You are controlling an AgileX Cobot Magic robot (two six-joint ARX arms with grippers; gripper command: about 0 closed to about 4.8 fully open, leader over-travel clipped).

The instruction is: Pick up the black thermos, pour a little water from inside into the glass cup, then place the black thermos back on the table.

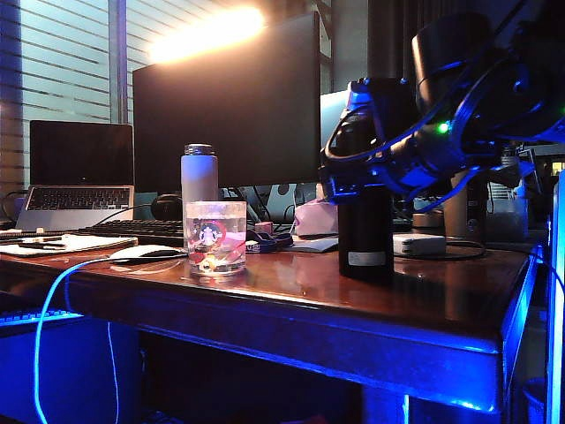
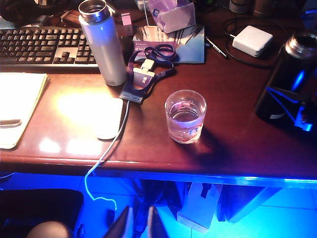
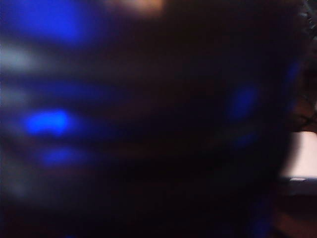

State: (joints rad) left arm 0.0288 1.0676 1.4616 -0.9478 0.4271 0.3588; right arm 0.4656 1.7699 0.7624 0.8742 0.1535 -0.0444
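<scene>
Exterior view, left side: open laptop (image 1: 78, 177) at the back, keyboard (image 1: 132, 231) in front of it, paper pad (image 1: 66, 244) and a flat white mouse (image 1: 146, 253) nearer the edge of the worktop (image 1: 291, 300). White bottle (image 1: 199, 175) with a silver cap stood upright behind the glass cup (image 1: 216, 236); in the left wrist view the two were clearly apart, with a lanyard badge (image 2: 141, 82) lying between them. Glass cup stood upright on the worktop, near its front edge, a little water in it.

Left pincer (image 2: 137, 224) was held high above the level of the worktop, well apart from the cup. Its fingers (image 2: 123, 224) were nearly together with a narrow gap, nothing between them.

Centre back: big dark monitor (image 1: 228, 102), pink tissue pack (image 1: 315, 218), white power brick (image 1: 420, 244) with cable.

Right of the cup, well apart from it: black thermos (image 1: 365, 225) stood upright on the worktop, white label near the base. Right pincer (image 1: 353, 132) sat around its upper part, arm coming in from the right. Whether the pads touched the bottle or had let go, cannot tell from the exterior view. Right wrist view was a dark blur with blue reflections, the thermos body filling it, no jaws readable.
</scene>
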